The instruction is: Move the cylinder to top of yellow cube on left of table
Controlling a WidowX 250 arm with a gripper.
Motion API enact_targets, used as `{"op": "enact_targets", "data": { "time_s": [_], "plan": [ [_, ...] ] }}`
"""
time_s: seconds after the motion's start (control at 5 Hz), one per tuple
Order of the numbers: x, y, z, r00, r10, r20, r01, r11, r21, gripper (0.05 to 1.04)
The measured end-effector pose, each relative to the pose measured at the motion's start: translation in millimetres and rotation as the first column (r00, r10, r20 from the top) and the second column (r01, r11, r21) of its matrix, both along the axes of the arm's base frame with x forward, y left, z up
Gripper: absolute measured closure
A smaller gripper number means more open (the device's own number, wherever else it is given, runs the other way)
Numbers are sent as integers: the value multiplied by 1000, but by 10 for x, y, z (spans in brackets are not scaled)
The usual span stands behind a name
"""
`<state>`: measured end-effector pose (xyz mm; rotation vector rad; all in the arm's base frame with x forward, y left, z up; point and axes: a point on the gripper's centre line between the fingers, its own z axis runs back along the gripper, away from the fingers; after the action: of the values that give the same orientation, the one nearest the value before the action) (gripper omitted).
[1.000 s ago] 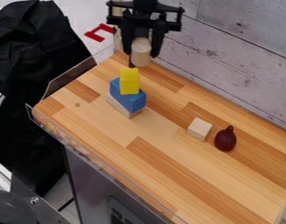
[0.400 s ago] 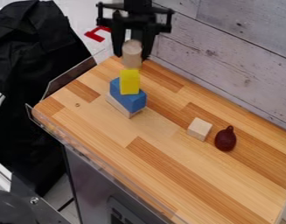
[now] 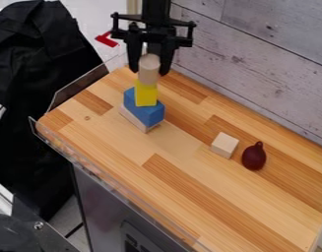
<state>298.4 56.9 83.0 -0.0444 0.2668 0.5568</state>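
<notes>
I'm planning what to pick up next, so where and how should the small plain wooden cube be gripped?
Probably from above, across two opposite side faces of the wooden cube: it sits flat, with straight sides. I'd avoid the face toward the dark red object close by.

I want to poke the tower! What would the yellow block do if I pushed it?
The yellow block would probably slide or tip off rather than roll, because its sides are flat and it stands high on the blue block. It looks stiff, with straight edges that don't sag. The pale cylinder right above it might get bumped too.
</notes>
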Motion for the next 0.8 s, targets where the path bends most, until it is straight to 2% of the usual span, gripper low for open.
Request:
{"op": "enact_targets", "data": {
  "time_s": [0.4, 0.8],
  "plan": [
    [16, 27, 12, 1000, 10, 3, -10, 1000, -6, 550],
    [52, 62, -58, 999, 24, -38, -25, 999, -27, 551]
  ]
}}
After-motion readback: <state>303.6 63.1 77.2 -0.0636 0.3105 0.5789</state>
